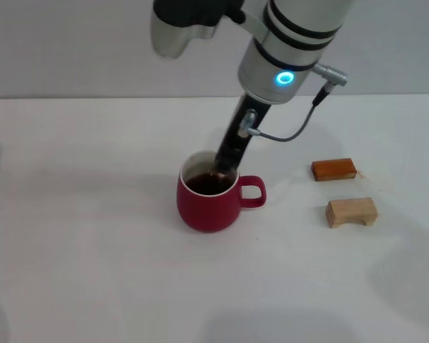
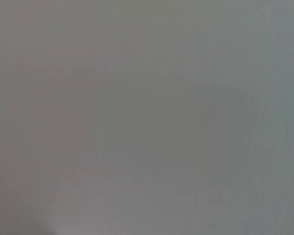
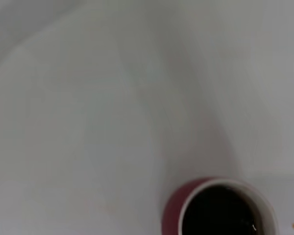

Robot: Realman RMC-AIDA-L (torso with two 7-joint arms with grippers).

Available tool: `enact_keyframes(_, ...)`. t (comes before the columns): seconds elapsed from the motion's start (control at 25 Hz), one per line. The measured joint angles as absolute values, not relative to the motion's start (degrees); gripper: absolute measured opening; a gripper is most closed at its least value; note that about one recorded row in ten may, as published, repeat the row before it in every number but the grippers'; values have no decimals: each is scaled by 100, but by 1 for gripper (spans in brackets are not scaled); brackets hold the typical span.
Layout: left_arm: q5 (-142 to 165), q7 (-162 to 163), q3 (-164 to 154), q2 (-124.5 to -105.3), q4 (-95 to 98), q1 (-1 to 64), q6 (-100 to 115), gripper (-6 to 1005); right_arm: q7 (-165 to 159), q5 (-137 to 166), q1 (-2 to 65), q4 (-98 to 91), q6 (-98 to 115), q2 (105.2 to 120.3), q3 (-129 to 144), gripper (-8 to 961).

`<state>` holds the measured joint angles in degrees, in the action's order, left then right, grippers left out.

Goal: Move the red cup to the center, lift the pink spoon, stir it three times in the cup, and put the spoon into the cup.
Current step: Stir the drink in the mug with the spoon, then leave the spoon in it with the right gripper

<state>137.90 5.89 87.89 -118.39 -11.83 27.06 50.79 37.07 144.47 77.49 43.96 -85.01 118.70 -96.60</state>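
My right gripper reaches down from twelve o'clock into the mouth of the red cup; I cannot tell whether its fingers are spread or pinching anything, since they sit dark against the dark liquid. I cannot make out the pink spoon in any view. The cup stands upright near the middle of the white table, its loop handle pointing to three o'clock. At three o'clock from the cup, well apart, lie an orange-brown block and, just nearer me, a tan wooden block, both with long axes running nine to three. A plain grey wall backs the table. My left wrist view shows only blank grey.
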Motion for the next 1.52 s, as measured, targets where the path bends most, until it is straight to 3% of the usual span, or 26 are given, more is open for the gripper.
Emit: enact_keyframes(1.52, 13790, 747, 8770, -11838, -1167, 2707, 5097, 848, 3849, 14625, 7901, 3950, -7718, 11890, -9456, 203)
